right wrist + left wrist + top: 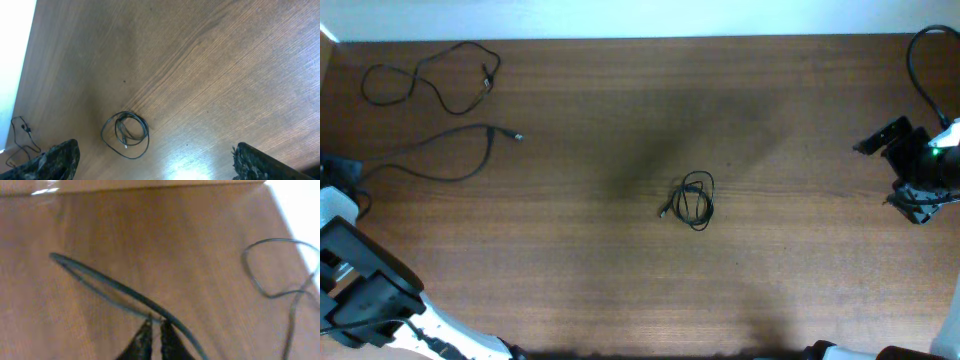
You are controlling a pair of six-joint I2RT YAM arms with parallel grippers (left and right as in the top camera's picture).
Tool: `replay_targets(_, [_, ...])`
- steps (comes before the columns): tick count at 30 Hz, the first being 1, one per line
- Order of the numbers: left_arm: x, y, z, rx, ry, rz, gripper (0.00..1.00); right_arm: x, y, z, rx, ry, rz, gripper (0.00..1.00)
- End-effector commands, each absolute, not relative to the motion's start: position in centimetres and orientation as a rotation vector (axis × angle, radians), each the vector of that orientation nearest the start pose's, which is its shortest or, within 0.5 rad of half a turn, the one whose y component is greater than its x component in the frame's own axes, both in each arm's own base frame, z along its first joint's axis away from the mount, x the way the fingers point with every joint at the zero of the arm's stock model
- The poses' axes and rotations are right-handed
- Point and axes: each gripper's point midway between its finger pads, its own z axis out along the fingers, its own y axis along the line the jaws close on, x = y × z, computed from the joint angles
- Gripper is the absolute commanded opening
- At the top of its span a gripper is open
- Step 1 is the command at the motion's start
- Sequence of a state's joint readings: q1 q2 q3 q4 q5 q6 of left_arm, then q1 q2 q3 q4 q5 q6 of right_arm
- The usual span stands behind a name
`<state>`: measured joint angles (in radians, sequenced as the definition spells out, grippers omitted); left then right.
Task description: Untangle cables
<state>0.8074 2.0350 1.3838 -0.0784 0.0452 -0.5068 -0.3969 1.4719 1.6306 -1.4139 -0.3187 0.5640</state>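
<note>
Three thin black cables lie apart on the wooden table. One is coiled at the centre point(695, 200) and shows in the right wrist view point(126, 134). One winds at the far left corner point(430, 75) and shows in the left wrist view point(280, 287). One stretches along the left side point(440, 162) and runs to my left gripper point(156, 322). The left gripper's fingers are pressed nearly together at this strand point(110, 286), which hangs a little above the wood. My right gripper point(157, 165) is wide open and empty, well right of the coil.
The left arm point(350, 270) fills the near left corner. The right arm point(920, 165) stands at the right edge with its own thick black wire point(920, 60) looping above it. A white wall borders the table's far edge.
</note>
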Motion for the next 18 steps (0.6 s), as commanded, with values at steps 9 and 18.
replay_targets(9, [42.4,39.6,10.6,-1.089,1.826,0.053,0.00,29.2,-6.3,24.6,1.244,2.558,0.501,0.99])
replay_targets(18, [43.8,39.6,10.6,-1.008,1.850,-0.035,0.54,28.9,-6.2,24.5,1.251,2.566,0.502,0.99])
